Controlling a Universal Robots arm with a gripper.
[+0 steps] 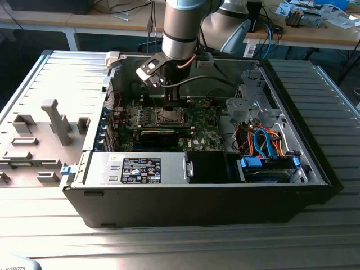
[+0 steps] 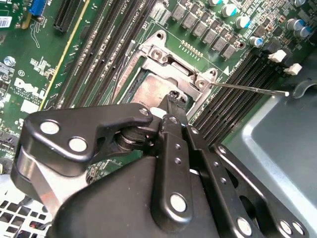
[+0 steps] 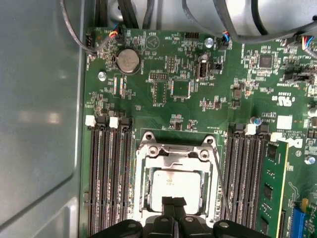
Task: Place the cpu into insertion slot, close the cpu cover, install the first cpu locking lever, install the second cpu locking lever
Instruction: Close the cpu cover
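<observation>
The cpu (image 3: 179,182) lies flat in the insertion slot (image 1: 169,116) on the green motherboard, its dull silver top showing. The cpu cover (image 3: 143,173) lies down around it as a silvery frame, hinged at the edge away from the gripper. My gripper (image 3: 173,202) is shut, with its two black fingertips pressed together just above the near edge of the cpu (image 2: 150,92). A thin locking lever (image 2: 247,88) sticks out sideways from the cover (image 2: 163,54) over the black memory slots, and it shows beside the socket (image 3: 218,171).
Black memory slots (image 3: 109,178) flank the socket on both sides, and a green memory stick (image 3: 272,188) stands in one. The grey case wall (image 3: 39,124) runs close by. Orange and blue cables (image 1: 264,143) and a power supply (image 1: 140,169) fill the case's near side.
</observation>
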